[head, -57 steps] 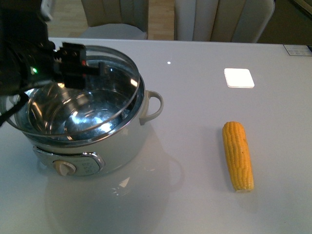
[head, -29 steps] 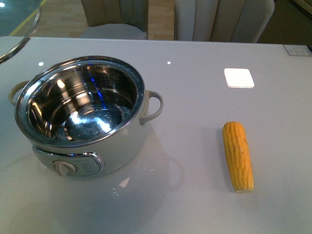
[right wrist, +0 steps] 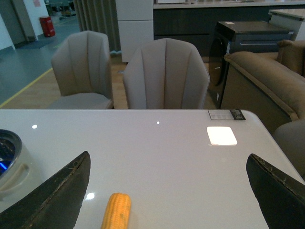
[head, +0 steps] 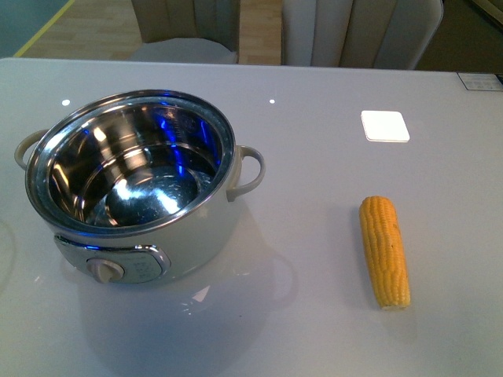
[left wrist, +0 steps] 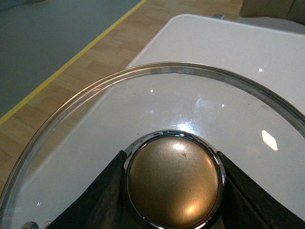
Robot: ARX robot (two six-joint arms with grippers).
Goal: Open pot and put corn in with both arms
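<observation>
The white pot (head: 137, 196) stands open on the table's left, its shiny steel inside bare; its edge and handle show in the right wrist view (right wrist: 9, 162). The corn (head: 384, 250) lies on the table to the right and also shows in the right wrist view (right wrist: 116, 211). My left gripper (left wrist: 174, 183) is shut on the brass knob (left wrist: 174, 180) of the glass pot lid (left wrist: 143, 100), held over the table's edge and floor. My right gripper (right wrist: 169, 191) is open and empty, above the table with the corn between its fingers, nearer one. Neither arm shows in the front view.
A white square patch (head: 385, 126) lies on the table behind the corn. Two grey chairs (right wrist: 164, 76) stand at the table's far side. A sofa (right wrist: 267, 86) is off to one side. The table's edge (left wrist: 143, 47) borders wooden floor.
The left arm lifted the lid off the pot and carried it out of the front view to the left. The pot now stands uncovered. The corn has not moved.
</observation>
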